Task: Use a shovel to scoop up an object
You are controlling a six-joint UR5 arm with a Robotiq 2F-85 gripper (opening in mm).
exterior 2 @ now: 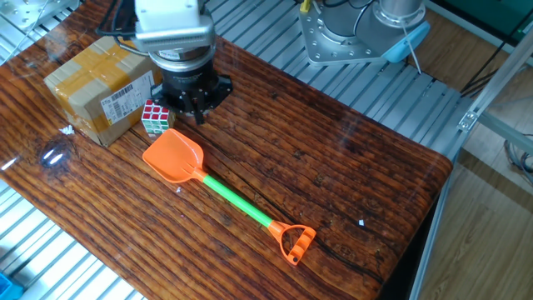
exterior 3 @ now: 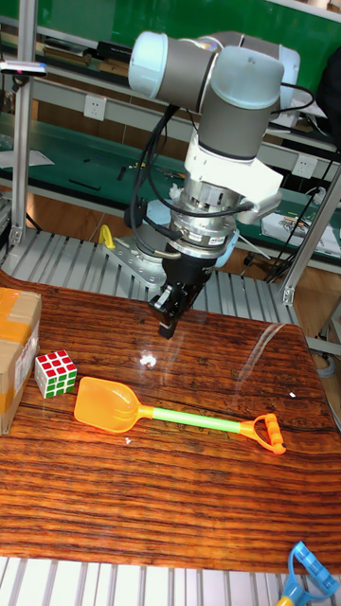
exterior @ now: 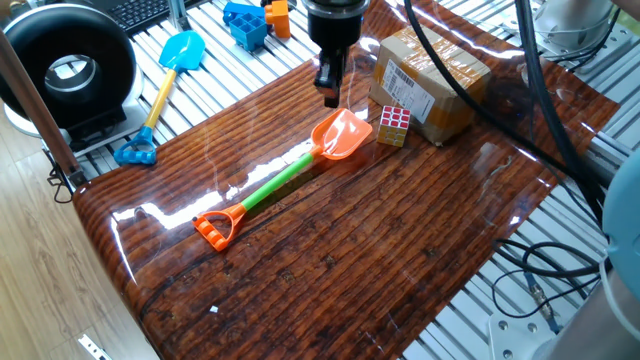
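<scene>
The shovel lies flat on the wooden table, its orange blade [exterior: 342, 135] a short gap from the small Rubik's cube [exterior: 393, 124]. Its green shaft [exterior: 280, 180] runs to the orange handle [exterior: 215, 228]. The other fixed view shows the blade [exterior 2: 173, 156] just below the cube [exterior 2: 156, 116]. My gripper [exterior: 330, 97] hangs above the table just behind the blade, fingers together and holding nothing. It stands beside the cube in the other fixed view [exterior 2: 196, 115]. In the tall view the gripper [exterior 3: 169, 328] hovers above and right of the blade [exterior 3: 106, 404] and the cube [exterior 3: 55, 373].
A brown cardboard box [exterior: 430, 78] stands right behind the cube. A blue shovel with a yellow shaft [exterior: 165, 85], blue toy blocks [exterior: 245, 22] and a black round device [exterior: 65, 70] sit on the metal slats beyond the table's far left edge.
</scene>
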